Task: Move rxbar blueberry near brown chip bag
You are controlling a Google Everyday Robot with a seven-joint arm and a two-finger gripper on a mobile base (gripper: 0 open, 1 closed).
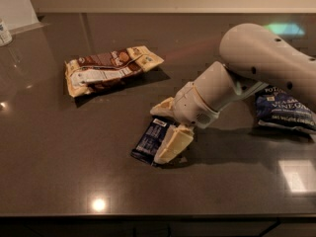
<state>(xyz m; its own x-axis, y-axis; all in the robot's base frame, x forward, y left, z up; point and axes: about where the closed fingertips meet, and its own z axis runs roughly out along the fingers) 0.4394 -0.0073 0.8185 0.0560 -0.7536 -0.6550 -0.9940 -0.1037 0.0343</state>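
Gripper (158,132) at frame centre, fingers (174,143) spread wide either side of the rxbar blueberry (147,142), clasping nothing; bar flat on the surface (59,172); brown chip bag (111,69) upper left, well apart.

I see a small flat navy-blue bar wrapper (147,143) with a white label and pale text lines. The long crinkled bag (111,68) is tan with a brown panel and white label. The cream pincer (159,132), fingers spread, sits at the wrapper on the glossy dark-brown surface (59,172).
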